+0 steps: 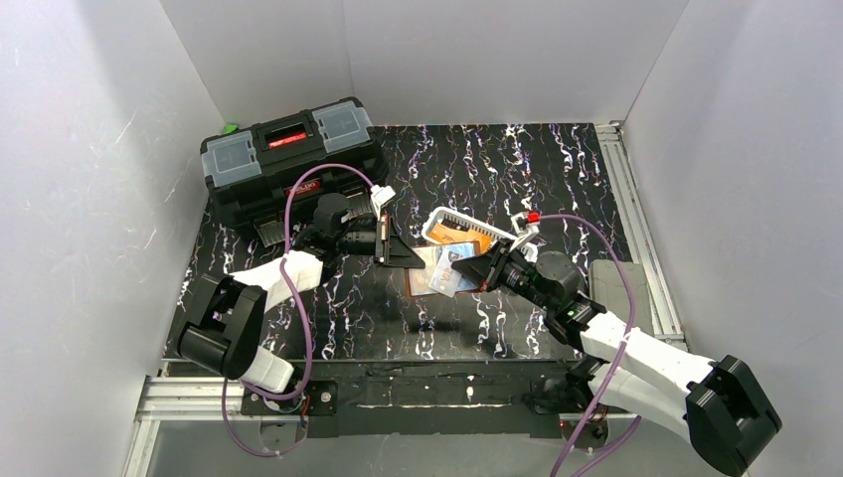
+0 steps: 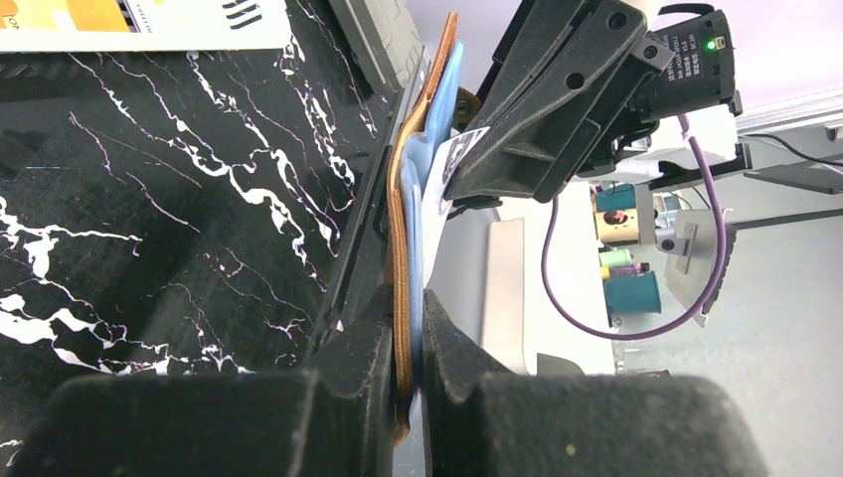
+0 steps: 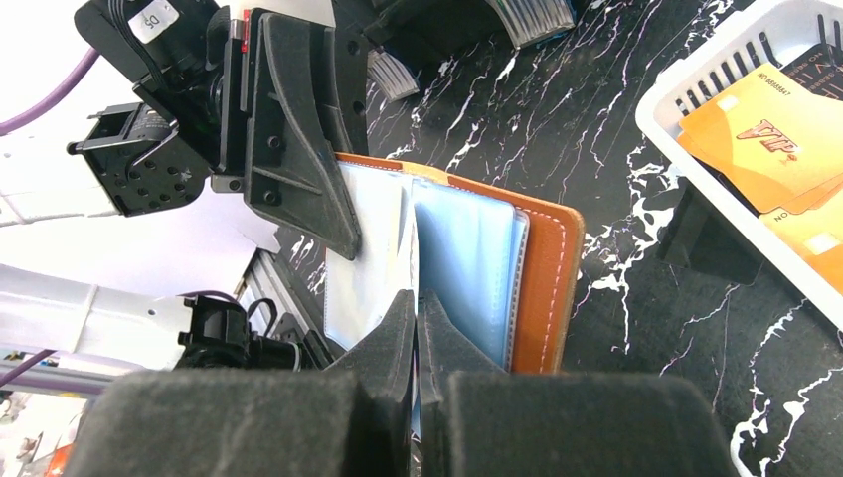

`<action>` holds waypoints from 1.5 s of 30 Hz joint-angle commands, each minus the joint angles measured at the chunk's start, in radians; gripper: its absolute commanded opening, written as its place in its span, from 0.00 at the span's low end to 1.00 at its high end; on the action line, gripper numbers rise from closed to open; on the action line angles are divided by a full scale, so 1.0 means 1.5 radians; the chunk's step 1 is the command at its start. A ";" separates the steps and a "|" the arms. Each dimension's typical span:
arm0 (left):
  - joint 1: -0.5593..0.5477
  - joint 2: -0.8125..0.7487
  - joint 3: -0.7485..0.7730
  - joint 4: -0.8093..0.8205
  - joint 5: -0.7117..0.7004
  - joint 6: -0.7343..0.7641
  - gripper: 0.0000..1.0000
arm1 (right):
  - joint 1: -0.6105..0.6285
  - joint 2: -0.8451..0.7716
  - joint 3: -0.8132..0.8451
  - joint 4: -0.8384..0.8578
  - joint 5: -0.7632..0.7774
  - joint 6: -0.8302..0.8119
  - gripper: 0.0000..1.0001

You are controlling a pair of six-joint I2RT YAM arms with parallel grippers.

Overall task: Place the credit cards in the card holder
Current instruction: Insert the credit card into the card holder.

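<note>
The brown leather card holder point(image 1: 434, 272) is held open above the table between my grippers, its clear sleeves fanned up. My left gripper point(image 1: 395, 246) is shut on its left cover edge; the left wrist view shows the leather and a sleeve point(image 2: 403, 229) pinched between the fingers point(image 2: 408, 320). My right gripper point(image 1: 477, 268) is shut on a whitish card at the middle of the holder point(image 3: 550, 268), fingertips meeting point(image 3: 418, 310). Orange-gold credit cards point(image 1: 467, 237) lie in the white basket; they also show in the right wrist view point(image 3: 765, 139).
The white slotted basket point(image 1: 452, 220) stands just behind the holder, its rim also in the right wrist view point(image 3: 686, 99). The big black toolbox point(image 1: 288, 159) is at the back left. A whitish card point(image 2: 149, 25) shows at the top left of the left wrist view.
</note>
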 commanded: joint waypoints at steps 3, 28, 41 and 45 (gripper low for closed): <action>-0.002 -0.049 0.014 0.042 0.039 -0.013 0.00 | 0.002 0.009 -0.004 -0.049 -0.019 -0.035 0.01; -0.010 -0.056 0.023 0.072 0.057 -0.009 0.00 | 0.003 0.090 0.054 -0.110 -0.111 -0.078 0.01; -0.013 -0.058 0.026 0.080 0.066 -0.011 0.00 | 0.002 0.096 0.075 -0.178 -0.156 -0.124 0.01; -0.019 -0.060 0.028 0.084 0.081 -0.009 0.00 | -0.001 0.117 0.097 -0.196 -0.182 -0.146 0.01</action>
